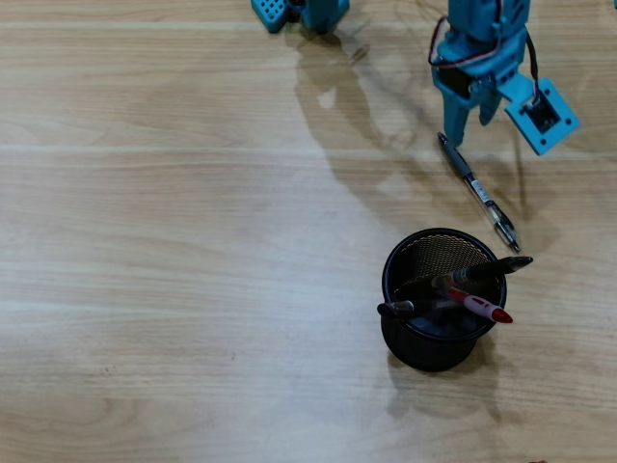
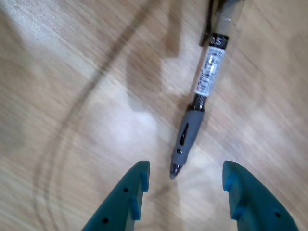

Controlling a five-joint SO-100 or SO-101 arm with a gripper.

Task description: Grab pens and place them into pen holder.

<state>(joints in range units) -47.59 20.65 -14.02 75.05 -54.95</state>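
Near the table's far edge, spread jaws straddle the grey pen's tip.

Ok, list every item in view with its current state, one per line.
Grey and clear pen: flat on the table, not gripped, tip between the open jaws.
Red pen: in the holder, leaning over the rim.
Two black pens: in the holder, leaning.
Pen holder: upright, three pens inside.
Gripper: open, empty, low over the pen's tip.
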